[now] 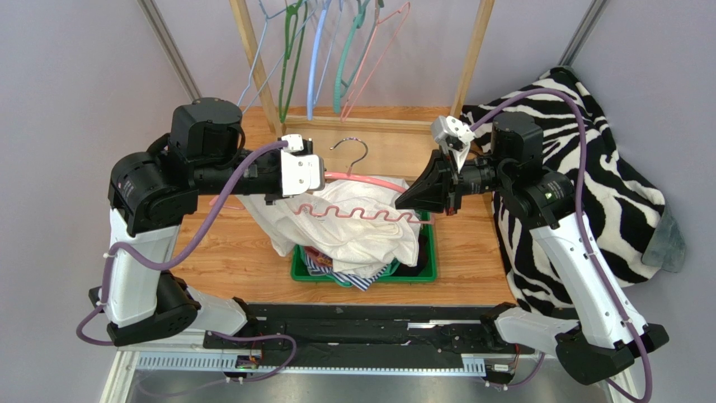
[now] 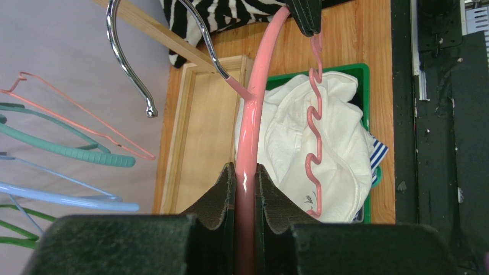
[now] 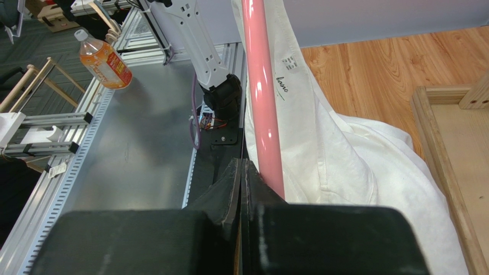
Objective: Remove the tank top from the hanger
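A pink hanger (image 1: 361, 179) with a metal hook (image 1: 353, 149) and a wavy lower bar is held level above the basket. The white tank top (image 1: 353, 227) hangs from it and sags into the basket. My left gripper (image 1: 323, 175) is shut on the hanger's top bar (image 2: 258, 86), seen between its pads (image 2: 245, 172). My right gripper (image 1: 402, 201) is at the hanger's right end. Its jaws (image 3: 244, 166) are pressed together just left of the pink bar (image 3: 258, 86), with nothing showing between them. White cloth (image 3: 344, 149) lies to the right of the bar.
A green basket (image 1: 420, 273) holding striped clothes (image 1: 357, 277) sits under the tank top. A wooden rack with several coloured hangers (image 1: 319, 50) stands behind. A zebra-print cloth (image 1: 605, 193) lies to the right. A drink bottle (image 3: 103, 57) lies beyond the table's front.
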Robot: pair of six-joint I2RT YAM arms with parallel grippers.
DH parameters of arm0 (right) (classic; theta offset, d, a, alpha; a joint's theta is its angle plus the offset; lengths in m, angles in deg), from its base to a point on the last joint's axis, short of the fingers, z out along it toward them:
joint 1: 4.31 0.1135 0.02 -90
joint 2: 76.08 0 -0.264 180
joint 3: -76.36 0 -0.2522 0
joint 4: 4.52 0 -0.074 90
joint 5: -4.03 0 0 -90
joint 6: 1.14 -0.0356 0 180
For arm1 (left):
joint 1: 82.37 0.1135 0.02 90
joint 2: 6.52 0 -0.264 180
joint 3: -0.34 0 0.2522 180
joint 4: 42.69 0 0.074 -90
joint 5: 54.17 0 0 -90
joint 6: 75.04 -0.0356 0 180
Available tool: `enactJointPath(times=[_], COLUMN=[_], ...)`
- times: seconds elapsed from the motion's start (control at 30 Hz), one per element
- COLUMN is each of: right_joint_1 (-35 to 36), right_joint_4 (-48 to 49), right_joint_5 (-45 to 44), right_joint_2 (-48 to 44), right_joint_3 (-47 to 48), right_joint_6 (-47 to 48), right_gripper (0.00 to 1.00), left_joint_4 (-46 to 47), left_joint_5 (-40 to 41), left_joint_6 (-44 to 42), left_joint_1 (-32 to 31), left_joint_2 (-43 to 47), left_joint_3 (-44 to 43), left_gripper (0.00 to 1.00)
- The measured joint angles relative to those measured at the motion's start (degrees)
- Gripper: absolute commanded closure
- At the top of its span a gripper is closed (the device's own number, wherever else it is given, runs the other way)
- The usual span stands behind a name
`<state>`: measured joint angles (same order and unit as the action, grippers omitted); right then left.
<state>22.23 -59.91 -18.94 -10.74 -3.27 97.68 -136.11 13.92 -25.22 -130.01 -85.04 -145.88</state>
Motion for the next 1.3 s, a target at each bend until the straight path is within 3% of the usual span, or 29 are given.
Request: enactJointPath(times=[0.2,0.43,0.47,0.53,0.87,1.03,1.3], right_joint_1=[0.61,2.71,2.93,3.19,5.25,5.92,5.68], right_joint_4=[4.81,4.48,4.02,2.86,-2.43,-3.76,-7.15], right_joint_5=[0.44,1.49,1.49,1.40,-0.11,-5.51,-17.18], right_joint_2=[-2.51,-0.59,-0.17,0.33,1.60,0.11,-9.09], right_joint_3=[-2.27,0.70,0.81,0.79,1.62,1.64,3.50], right_joint_6=[-3.19,-3.96,-3.80,-3.37,-1.66,0.72,5.75], right_gripper=[1.00,0.81,0.81,1.00,1.00,0.66,0.46], left_joint_4=[0.24,0.61,0.59,0.39,0.33,0.42,0.81], left_joint_5=[-0.46,-1.18,-0.94,-0.57,-1.16,-1.27,-1.97], left_joint_6=[1.77,2.75,2.75,2.75,2.80,2.80,2.80], left_joint_1=[0.00,0.07,0.11,0.13,0.09,0.09,-0.02], left_joint_2=[-0.42,-1.14,-1.25,-1.55,-2.08,-2.05,1.33], left_joint_3=[-2.82,-4.92,-4.92,-4.92,-4.92,-4.90,0.87], left_gripper=[1.00,1.00,1.00,1.00,1.00,1.00,1.00])
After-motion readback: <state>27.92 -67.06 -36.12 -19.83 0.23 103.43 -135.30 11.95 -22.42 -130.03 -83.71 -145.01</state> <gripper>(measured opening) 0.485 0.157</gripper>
